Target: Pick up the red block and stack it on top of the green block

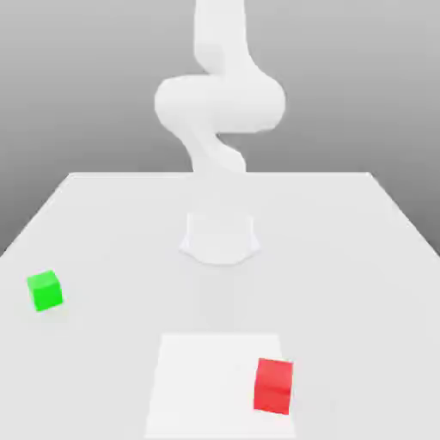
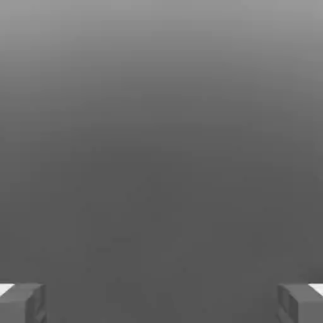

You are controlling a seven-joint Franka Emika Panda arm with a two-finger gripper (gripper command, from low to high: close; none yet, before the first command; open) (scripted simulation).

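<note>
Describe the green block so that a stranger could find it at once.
Start from the white table under the robot arm. Near its edge on the exterior view's left sits the green block, alone. The only other cube, the red block, lies on a lighter square.

No readable text, labels, brands or numbers anywhere, red block (image 1: 274, 386) unmarked, green block (image 1: 45, 290) unmarked (both plain-faced), table (image 1: 344, 258) unmarked
</note>
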